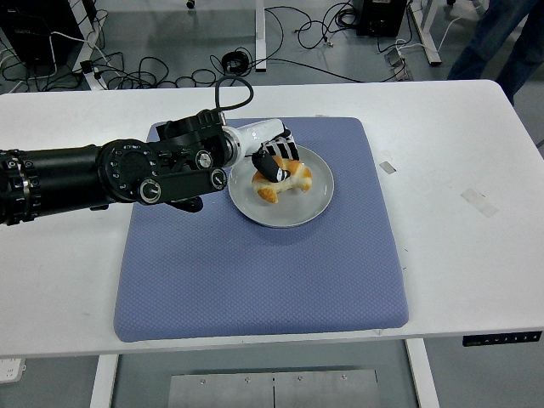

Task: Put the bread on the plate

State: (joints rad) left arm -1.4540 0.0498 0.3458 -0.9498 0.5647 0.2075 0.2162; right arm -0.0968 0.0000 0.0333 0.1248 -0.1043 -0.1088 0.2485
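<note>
A blue mat (255,272) covers the worktop (476,255), cushioning the plate (289,208) set on its far half. The bread (285,180) lies on the plate, under the left hand (274,153), whose fingers (270,164) curl over its top; whether they grip or merely touch is unclear, since they hide the contact. A person's leg (497,38) is cut off at the far corner.
</note>
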